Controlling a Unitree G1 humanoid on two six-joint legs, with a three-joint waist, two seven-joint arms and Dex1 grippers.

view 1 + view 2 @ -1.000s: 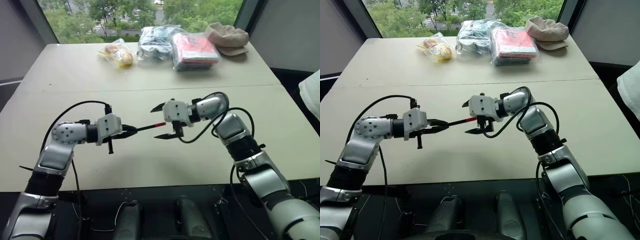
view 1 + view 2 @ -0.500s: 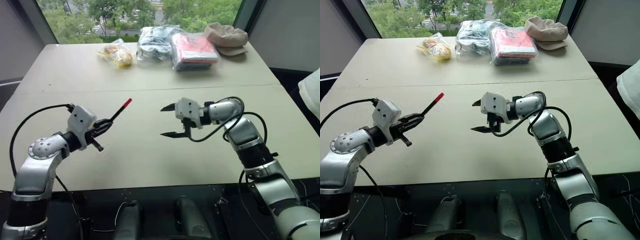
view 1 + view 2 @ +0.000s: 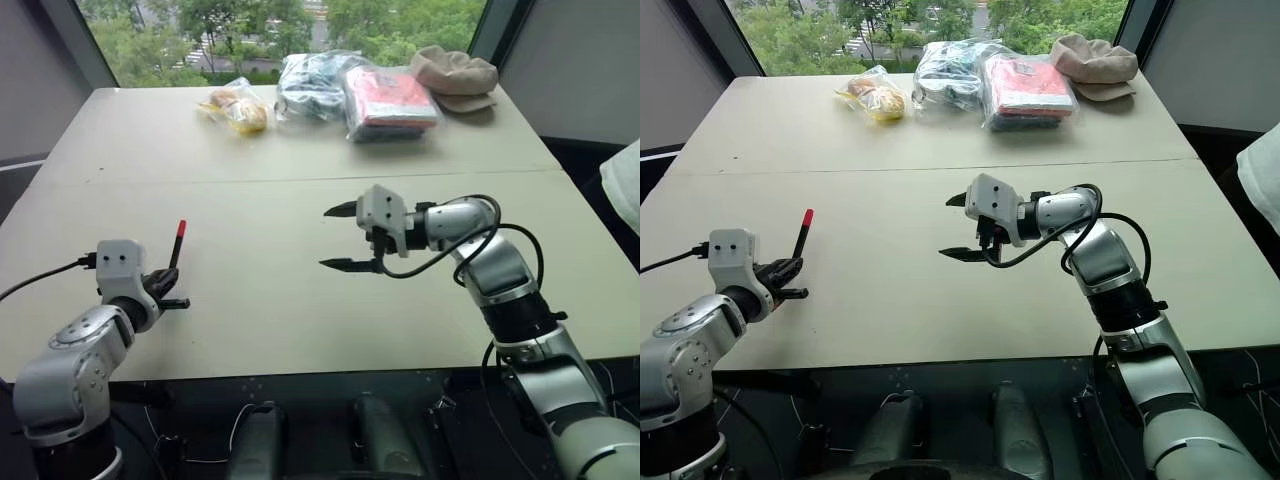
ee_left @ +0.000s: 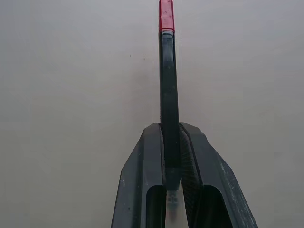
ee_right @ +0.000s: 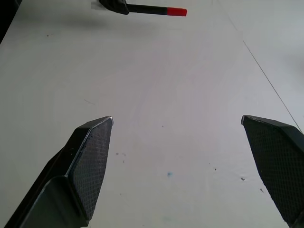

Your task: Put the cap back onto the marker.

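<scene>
Over table [image 3: 300, 320], marker [image 4: 168, 95] between closed fingers [image 4: 147, 185]

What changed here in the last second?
The left gripper, shut on the marker, swung away from the right gripper toward the table's left edge, tipping the red end upward. The right gripper drew back slightly, fingers wide open and empty. The bags and hat at the far edge stayed put.
</scene>
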